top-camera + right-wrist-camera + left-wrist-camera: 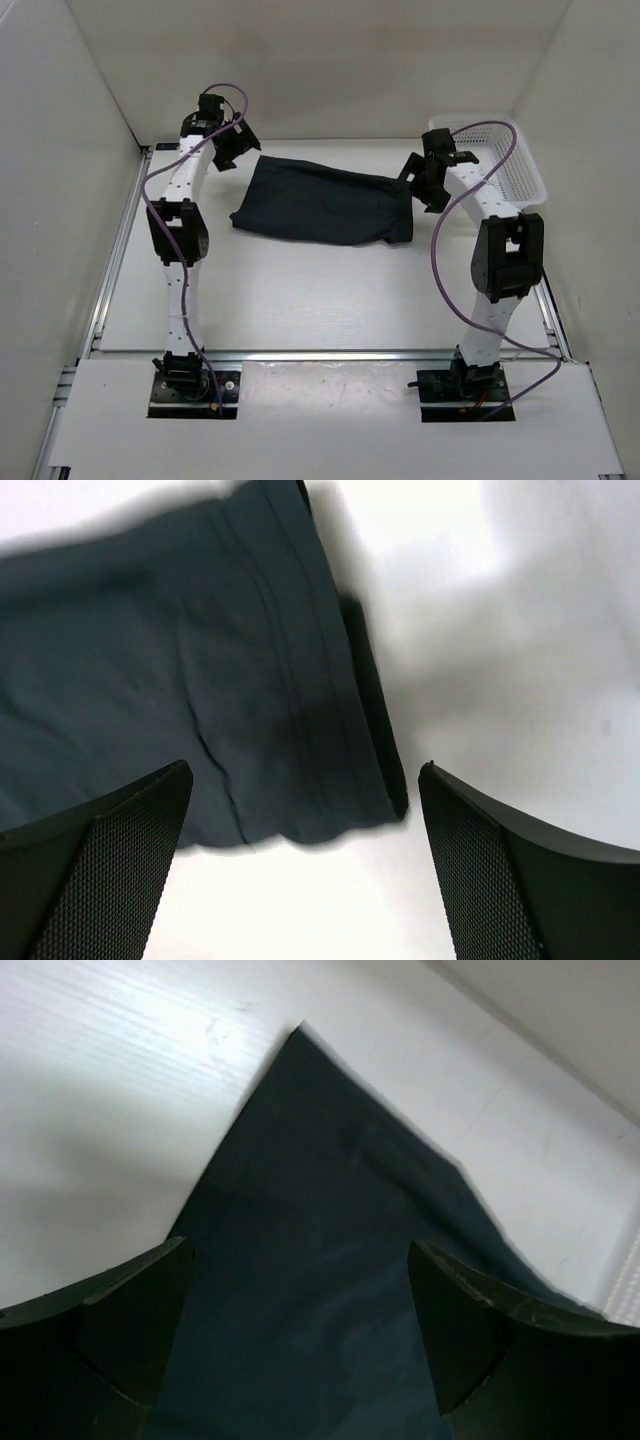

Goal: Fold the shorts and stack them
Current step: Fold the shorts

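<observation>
The dark navy shorts (325, 203) lie flat on the white table, between the two grippers at the far middle. My left gripper (228, 148) hovers open above the shorts' far left corner; its wrist view shows the fabric (330, 1260) between the spread fingers (120, 1330). My right gripper (425, 180) hovers open at the shorts' right end; its wrist view shows the banded hem (320, 710) between the fingers (110, 860), with nothing held.
A white perforated basket (515, 160) stands at the far right behind the right arm. White walls enclose the table on three sides. A metal rail (115, 250) runs along the left edge.
</observation>
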Robot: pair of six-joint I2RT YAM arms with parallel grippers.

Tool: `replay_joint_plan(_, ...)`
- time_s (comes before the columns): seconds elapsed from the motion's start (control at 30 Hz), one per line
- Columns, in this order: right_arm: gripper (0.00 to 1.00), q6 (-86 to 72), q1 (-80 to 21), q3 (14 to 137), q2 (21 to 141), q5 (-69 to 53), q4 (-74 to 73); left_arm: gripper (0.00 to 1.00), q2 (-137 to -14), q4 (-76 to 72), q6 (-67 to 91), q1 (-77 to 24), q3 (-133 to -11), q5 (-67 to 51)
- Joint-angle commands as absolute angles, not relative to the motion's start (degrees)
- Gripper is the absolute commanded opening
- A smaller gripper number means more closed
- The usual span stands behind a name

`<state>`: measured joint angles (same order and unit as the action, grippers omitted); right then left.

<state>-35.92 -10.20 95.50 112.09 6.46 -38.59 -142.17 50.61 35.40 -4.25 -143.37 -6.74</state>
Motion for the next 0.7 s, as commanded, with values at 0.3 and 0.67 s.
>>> replay_joint_plan(0.3,0.98,-38.14,-6.86,69.27,98.61,-12.02,-31.92,1.0,-115.58,51.77,27.25,-2.37,-101.19,-9.05)
replay_joint_plan(0.67,0.95,-42.71,-5.45,71.01,105.63,-15.81,-25.31,1.0,-123.21,49.13,29.09,-1.05,-100.63,-9.58)
